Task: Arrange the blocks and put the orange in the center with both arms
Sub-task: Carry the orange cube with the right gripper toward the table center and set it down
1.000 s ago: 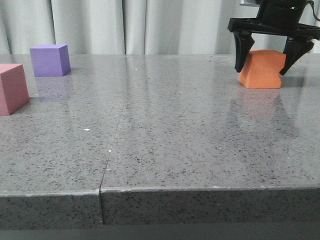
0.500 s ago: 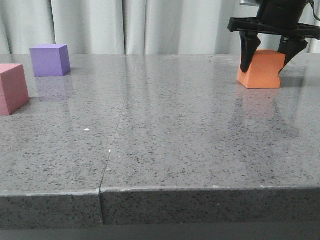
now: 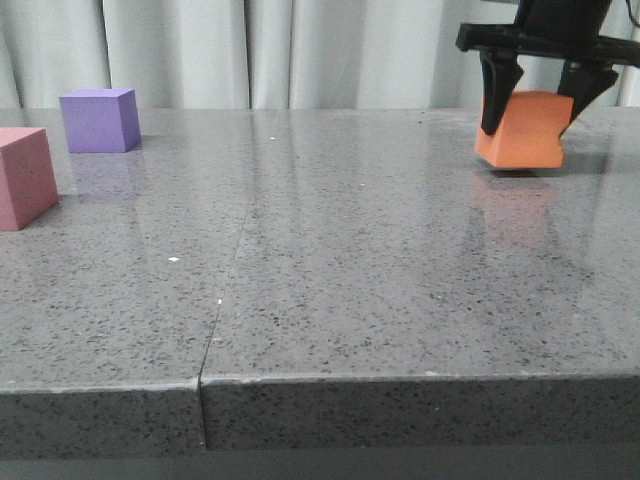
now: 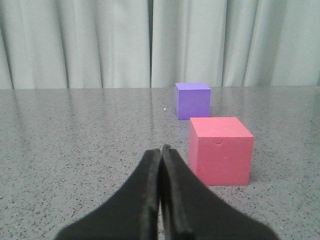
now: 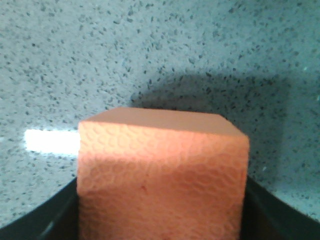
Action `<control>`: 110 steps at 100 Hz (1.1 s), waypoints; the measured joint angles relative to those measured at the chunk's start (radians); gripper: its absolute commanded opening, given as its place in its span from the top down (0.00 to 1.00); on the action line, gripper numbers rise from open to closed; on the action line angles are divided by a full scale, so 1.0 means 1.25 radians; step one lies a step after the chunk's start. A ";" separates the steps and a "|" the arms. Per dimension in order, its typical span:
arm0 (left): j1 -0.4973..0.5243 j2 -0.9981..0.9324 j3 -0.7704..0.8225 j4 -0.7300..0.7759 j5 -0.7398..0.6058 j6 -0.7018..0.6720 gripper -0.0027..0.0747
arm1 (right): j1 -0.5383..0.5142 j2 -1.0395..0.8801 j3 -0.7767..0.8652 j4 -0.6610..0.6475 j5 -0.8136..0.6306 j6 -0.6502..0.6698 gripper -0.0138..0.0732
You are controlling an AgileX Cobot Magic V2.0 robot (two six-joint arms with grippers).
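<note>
the orange cube (image 3: 523,128) is clamped between the jaws of the right gripper (image 3: 535,112), one finger pressed on each of two opposite side faces, and it is seen raised just clear of the grey table (image 3: 330,260), with a thin shadow beneath it. in the right wrist view the orange cube (image 5: 162,172) fills the space between the jaws, and its surface shows a fine pebbled, foam-like texture. from this it is judged to be light, slightly soft and matte, so it should grip well and is unlikely to slip; too hard a squeeze may dent it. the flat side faces are judged the best places to hold, with the fingers set low enough to keep it from tipping. it hangs slightly tilted in the front view, so it may land unevenly when set down.

the left gripper (image 4: 161,200) is seen with its jaws pressed together on nothing. just ahead of those jaws and a little to one side stands the pink cube (image 4: 220,150), and beyond it the purple cube (image 4: 193,100), both resting on the table and apart from each other.
</note>
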 measured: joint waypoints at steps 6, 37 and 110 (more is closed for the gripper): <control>0.000 0.000 0.000 0.000 0.000 0.000 0.99 | 0.011 0.000 -0.026 0.000 0.007 0.007 0.38; 0.000 0.000 0.000 0.000 0.000 0.000 0.99 | 0.094 0.000 -0.128 -0.001 0.014 0.139 0.38; 0.000 0.000 0.000 0.000 0.000 0.000 0.99 | 0.279 0.058 -0.131 -0.004 0.016 0.258 0.38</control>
